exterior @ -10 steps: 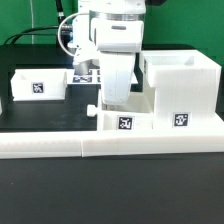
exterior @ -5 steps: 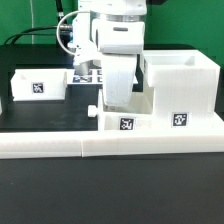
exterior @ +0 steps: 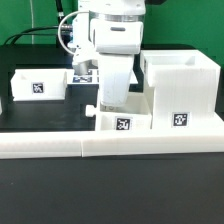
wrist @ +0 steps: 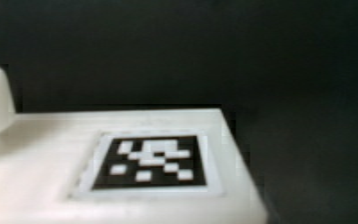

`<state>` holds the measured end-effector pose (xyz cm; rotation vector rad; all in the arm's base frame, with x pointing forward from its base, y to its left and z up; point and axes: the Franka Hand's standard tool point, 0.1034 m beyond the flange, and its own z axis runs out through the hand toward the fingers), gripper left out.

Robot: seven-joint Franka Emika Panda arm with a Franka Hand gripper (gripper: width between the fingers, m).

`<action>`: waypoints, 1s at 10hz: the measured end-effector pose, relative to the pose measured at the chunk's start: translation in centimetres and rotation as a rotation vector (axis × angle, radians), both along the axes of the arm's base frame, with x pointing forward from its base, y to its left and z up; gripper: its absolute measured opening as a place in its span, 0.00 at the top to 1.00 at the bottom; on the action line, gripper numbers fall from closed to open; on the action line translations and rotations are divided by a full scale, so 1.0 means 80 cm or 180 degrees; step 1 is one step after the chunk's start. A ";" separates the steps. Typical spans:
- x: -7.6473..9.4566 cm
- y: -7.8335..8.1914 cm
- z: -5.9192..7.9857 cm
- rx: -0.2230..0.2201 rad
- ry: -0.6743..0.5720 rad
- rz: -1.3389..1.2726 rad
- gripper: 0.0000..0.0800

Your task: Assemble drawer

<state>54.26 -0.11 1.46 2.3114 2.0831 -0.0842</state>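
Gripper [exterior: 110, 100] low over 1 tray [exterior: 108, 123], finger spread indiscernible; tag [wrist: 153, 163] close-up only in wrist view.

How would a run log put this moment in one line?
gripper: down at middle tray, jaws hidden | housing: exterior view's right of it | other tray: apart, exterior view's left

Drawer housing [exterior: 190, 75], front tray [exterior: 142, 122] and second tray [exterior: 57, 88] are being shown plain white, each being marked with a black-and-white square tag [wrist: 153, 162]. Surface [exterior: 50, 115] is being seen black, border bar [exterior: 60, 147] white.
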 end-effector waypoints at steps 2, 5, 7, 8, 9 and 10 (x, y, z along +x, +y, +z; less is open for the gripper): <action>0.000 -0.001 0.000 -0.0002 0.0000 0.0006 0.95; -0.001 -0.005 0.000 -0.0004 0.0000 0.0075 0.95; -0.008 -0.027 0.005 -0.0009 0.0006 0.0075 0.95; -0.010 -0.034 0.009 -0.0012 0.0015 0.0051 0.95; -0.010 -0.037 0.011 -0.0013 0.0012 0.0029 0.95; -0.011 -0.034 0.008 -0.0011 0.0024 0.0020 0.95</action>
